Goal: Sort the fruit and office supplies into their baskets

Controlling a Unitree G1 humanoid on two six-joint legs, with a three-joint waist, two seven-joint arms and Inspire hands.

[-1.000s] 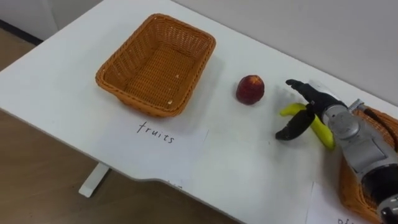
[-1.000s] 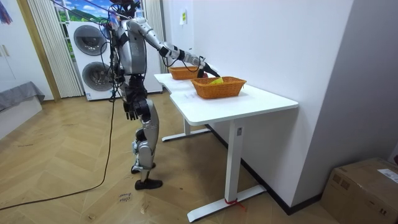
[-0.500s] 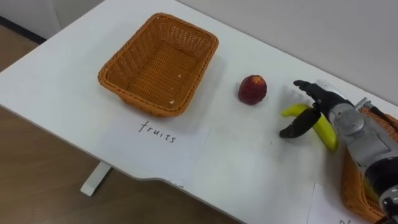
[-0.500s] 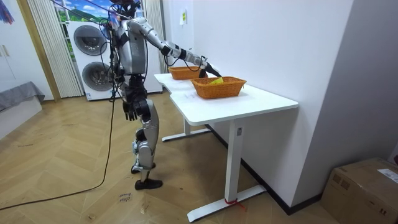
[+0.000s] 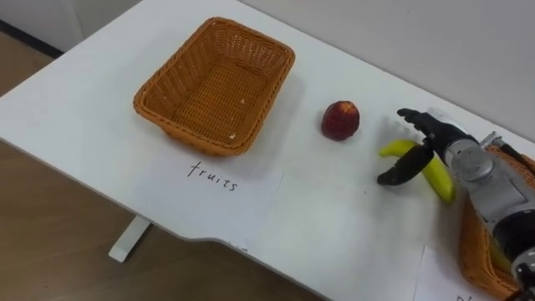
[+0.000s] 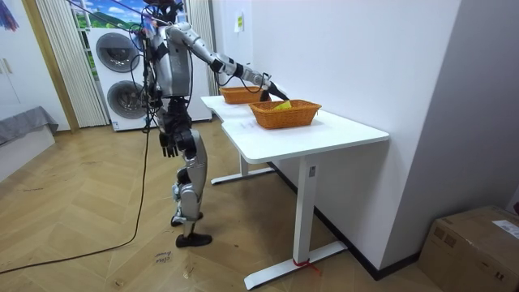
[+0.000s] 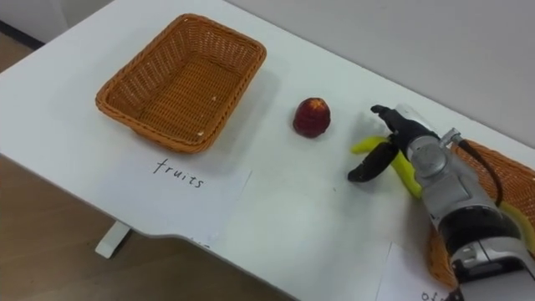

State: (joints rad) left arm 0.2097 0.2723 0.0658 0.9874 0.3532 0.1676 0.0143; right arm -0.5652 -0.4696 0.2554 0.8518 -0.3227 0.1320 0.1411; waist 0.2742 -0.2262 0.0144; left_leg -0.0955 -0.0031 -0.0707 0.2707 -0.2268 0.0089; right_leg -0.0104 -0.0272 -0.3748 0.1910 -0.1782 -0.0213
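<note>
the left hand (image 6: 169, 144) hangs by the robot's hip in the room view; whether it is open cannot be told. on the white table (image 5: 318, 219), a wicker basket (image 5: 213, 84) stands at the left with a handwritten paper sheet (image 5: 216, 182) just before it. a red fruit (image 5: 340, 120) lies to its right. further right the right hand (image 5: 436, 138) is spread open over a banana (image 5: 435, 177), which lies on the table between thumb and fingers. a second basket (image 5: 475, 251) sits at the right edge.
</note>
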